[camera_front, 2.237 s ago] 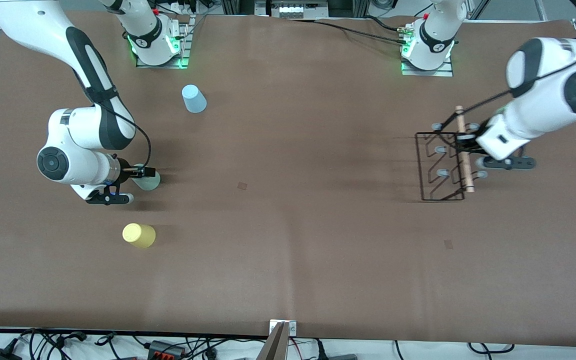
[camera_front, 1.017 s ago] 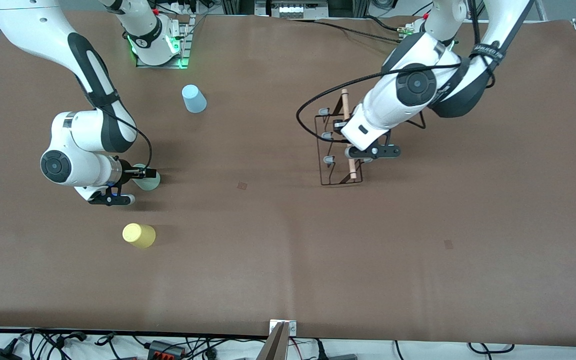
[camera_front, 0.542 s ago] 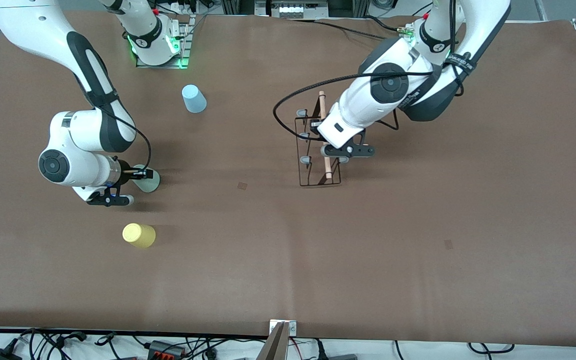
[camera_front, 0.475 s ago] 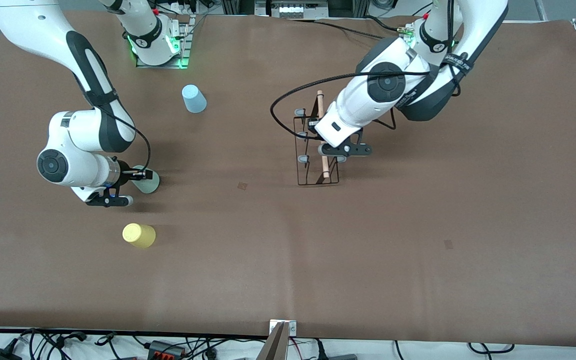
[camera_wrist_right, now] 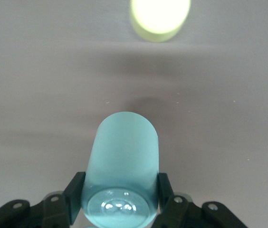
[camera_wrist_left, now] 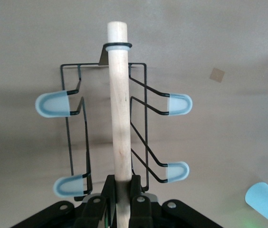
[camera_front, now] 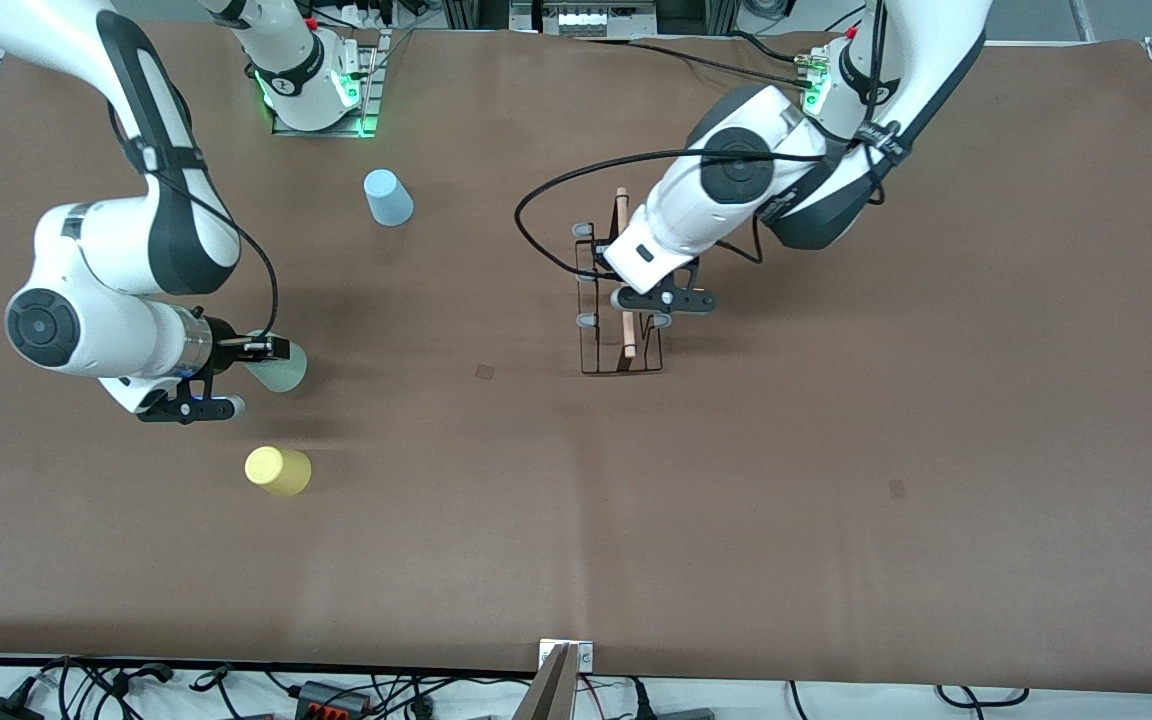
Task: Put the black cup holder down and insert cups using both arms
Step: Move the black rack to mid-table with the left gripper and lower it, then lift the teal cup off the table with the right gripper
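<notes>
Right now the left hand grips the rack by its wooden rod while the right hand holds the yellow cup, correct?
Not quite: the right hand holds the green cup, as the right wrist view shows. The yellow cup sits untouched on the table. The left hand does grip the black cup holder by its wooden rod.

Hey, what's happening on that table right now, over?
Left tool shut on black cup holder by its wooden handle, mid-table. Right tool shut on green cup. Yellow cup and blue cup waiting on the table. Right tool between them.
</notes>
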Action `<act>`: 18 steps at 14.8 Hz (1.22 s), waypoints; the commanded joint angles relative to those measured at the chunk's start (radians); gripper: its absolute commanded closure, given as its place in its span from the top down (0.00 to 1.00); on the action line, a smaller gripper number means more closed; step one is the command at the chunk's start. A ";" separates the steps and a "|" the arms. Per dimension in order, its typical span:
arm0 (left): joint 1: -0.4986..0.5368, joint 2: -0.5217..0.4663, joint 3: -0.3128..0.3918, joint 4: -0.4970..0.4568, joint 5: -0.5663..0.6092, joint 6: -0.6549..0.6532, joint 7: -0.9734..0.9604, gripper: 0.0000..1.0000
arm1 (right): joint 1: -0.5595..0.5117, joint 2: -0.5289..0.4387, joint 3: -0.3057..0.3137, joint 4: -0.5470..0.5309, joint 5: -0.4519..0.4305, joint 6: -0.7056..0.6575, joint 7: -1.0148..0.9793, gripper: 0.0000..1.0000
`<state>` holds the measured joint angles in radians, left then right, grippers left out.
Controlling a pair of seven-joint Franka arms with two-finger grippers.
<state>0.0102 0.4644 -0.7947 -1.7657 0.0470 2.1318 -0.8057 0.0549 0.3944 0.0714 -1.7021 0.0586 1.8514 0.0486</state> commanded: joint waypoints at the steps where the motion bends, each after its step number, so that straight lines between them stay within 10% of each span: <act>1: -0.053 0.071 0.005 0.092 0.086 -0.012 -0.084 0.01 | 0.008 0.009 0.050 0.085 0.012 -0.075 0.013 0.30; 18: -0.058 0.120 0.009 0.089 0.113 0.020 -0.096 0.08 | 0.160 0.009 0.060 0.122 0.012 -0.095 0.224 0.29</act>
<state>-0.0364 0.5732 -0.7864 -1.7073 0.1324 2.1586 -0.8777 0.2115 0.3978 0.1335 -1.6004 0.0603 1.7846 0.2559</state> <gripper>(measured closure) 0.841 0.344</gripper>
